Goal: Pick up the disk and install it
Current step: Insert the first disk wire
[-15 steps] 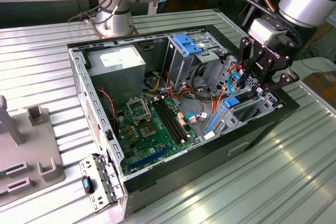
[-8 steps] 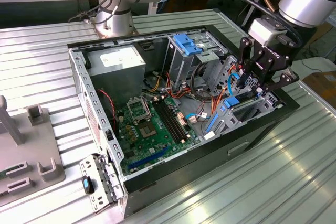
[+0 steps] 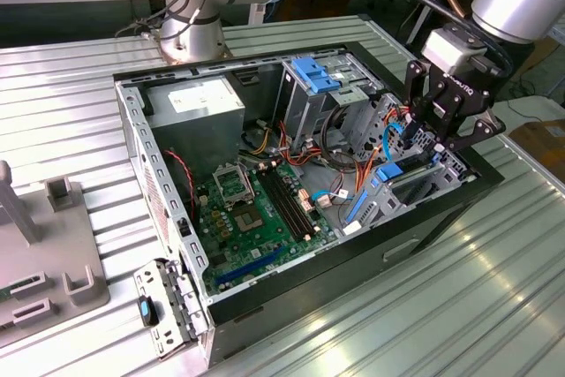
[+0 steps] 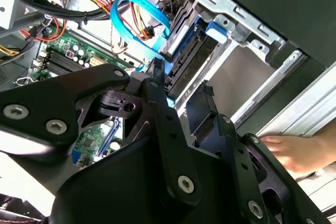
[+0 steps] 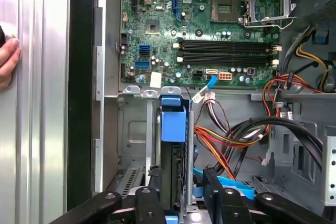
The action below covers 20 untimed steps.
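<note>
1. A ribbed silver desk (image 3: 397, 324) carries an open computer case (image 3: 424, 227) lying on its side, its inside facing up.
2. The disk (image 5: 173, 124) (image 4: 190, 51) stands on edge in a grey metal drive bay (image 5: 131, 129) just beside the motherboard (image 5: 210, 30), in a corner of the case.
3. Its long axis runs straight away from the motherboard's nearest edge. The bright blue tab end points at the motherboard, and the dark body end lies away from it, between the fingers.
4. The gripper (image 5: 181, 174) (image 3: 434, 143) hangs over the end farthest from the motherboard. Its jaws are released and spread, with one black finger on each flat side of the disk. A gap shows between the disk and the finger on the cable side.
5. Sheet-metal bay walls run close along both faces of the disk. Toward the black case wall there is open bay floor. On the other side, orange and black cables (image 5: 236, 135) crowd in, and a flat blue cable (image 4: 136, 14) loops just beside the fingers.
6. A person's hand (image 5: 6, 61) rests on the desk outside the case wall, level with the motherboard.
7. Beyond the motherboard sit the grey power supply (image 3: 199, 103) and a light-blue bracket (image 3: 313, 72).
</note>
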### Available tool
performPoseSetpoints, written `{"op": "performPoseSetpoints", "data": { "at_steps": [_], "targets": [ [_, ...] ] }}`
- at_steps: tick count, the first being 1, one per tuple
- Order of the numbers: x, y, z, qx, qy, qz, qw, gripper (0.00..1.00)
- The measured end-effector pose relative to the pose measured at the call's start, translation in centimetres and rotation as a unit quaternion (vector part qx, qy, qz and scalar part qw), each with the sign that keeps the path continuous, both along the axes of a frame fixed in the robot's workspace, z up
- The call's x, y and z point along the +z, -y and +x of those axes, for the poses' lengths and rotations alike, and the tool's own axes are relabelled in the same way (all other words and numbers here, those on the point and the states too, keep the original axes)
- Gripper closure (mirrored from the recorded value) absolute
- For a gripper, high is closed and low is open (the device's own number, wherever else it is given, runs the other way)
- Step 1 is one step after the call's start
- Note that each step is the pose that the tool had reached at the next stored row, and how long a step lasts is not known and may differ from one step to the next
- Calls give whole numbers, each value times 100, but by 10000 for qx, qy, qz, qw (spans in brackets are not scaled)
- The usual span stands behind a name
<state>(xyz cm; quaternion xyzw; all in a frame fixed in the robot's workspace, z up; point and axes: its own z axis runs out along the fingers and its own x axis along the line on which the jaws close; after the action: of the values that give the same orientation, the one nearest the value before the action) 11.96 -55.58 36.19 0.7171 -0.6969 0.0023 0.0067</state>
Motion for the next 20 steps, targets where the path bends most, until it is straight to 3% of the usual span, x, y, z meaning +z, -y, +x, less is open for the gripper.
{"op": "performPoseSetpoints", "data": {
  "at_steps": [3,6,10,12,18,20],
  "targets": [
    [-3,-33,25,59,0,8,10000,56],
    [-7,-34,26,60,0,21,10000,56],
    [-40,-38,38,60,1,195,9998,56],
    [-78,-37,48,59,1,193,9998,56],
    [-80,-37,48,59,1,194,9998,56],
    [-80,-37,49,59,1,194,9998,64]
  ]
}}
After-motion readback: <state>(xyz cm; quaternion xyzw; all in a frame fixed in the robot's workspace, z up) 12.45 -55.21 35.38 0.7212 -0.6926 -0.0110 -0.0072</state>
